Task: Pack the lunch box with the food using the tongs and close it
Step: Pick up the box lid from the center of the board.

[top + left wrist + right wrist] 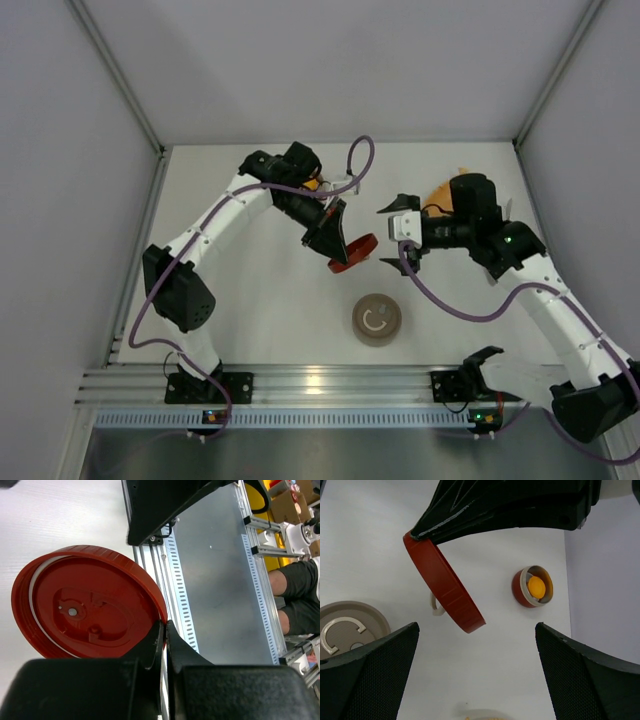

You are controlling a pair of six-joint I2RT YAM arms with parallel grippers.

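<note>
My left gripper (pixel 340 245) (pixel 166 627) is shut on the rim of a red round lid (pixel 352 252) (pixel 90 610), holding it tilted above the table. In the right wrist view the lid (pixel 445 585) hangs edge-on from the left fingers. Behind it stands the lunch box (pixel 520 592), a small red tin, open, with a round orange-yellow piece of food (pixel 536 586) inside. My right gripper (pixel 388 236) (pixel 477 635) is open and empty, just right of the lid and pointing at it. The tongs are partly hidden under my right arm.
A tan round lid (pixel 377 319) (pixel 350 627) with a C-shaped handle lies flat near the table's front. An orange dish (pixel 452 187) peeks out behind the right arm. A small white loop (pixel 436 609) shows behind the red lid. Grey walls close three sides.
</note>
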